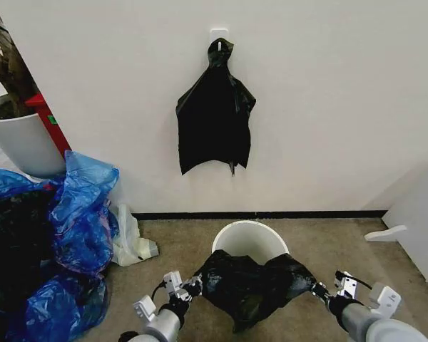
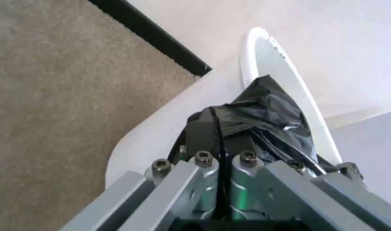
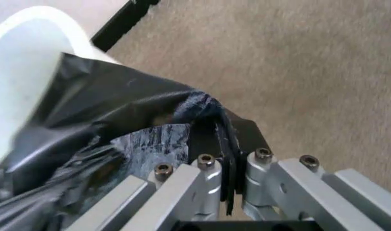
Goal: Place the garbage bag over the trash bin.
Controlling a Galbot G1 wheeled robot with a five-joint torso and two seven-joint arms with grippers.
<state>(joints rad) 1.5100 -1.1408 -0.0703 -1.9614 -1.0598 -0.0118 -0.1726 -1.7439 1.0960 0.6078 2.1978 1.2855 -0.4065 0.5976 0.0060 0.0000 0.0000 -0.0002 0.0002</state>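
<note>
Closest in, both arms reach forward low over the carpet (image 1: 178, 246), and the bag (image 1: 250, 285) is stretched between them. The left gripper (image 1: 195, 286) has its fingers (image 2: 199, 137) pinched tight on one edge of the black plastic, no gap between them in the left wrist view. The right gripper (image 1: 318, 289) is clamped just the same on the opposite edge, a fold of film squeezed between its pads (image 3: 205, 139). The bag sags in the middle, crumpled and glossy, covering the near side of the bin's mouth and hanging down its front. The bin (image 1: 247, 239) stands upright on the carpet right behind the bag, its far rim and inner wall bare. Off to the left, a heap of blue bags (image 1: 82, 214) piles against the wall, a white pot (image 1: 25, 142) behind it. Farthest back, a black bag (image 1: 215, 117) hangs from a wall hook (image 1: 218, 35), straight above the bin.
</note>
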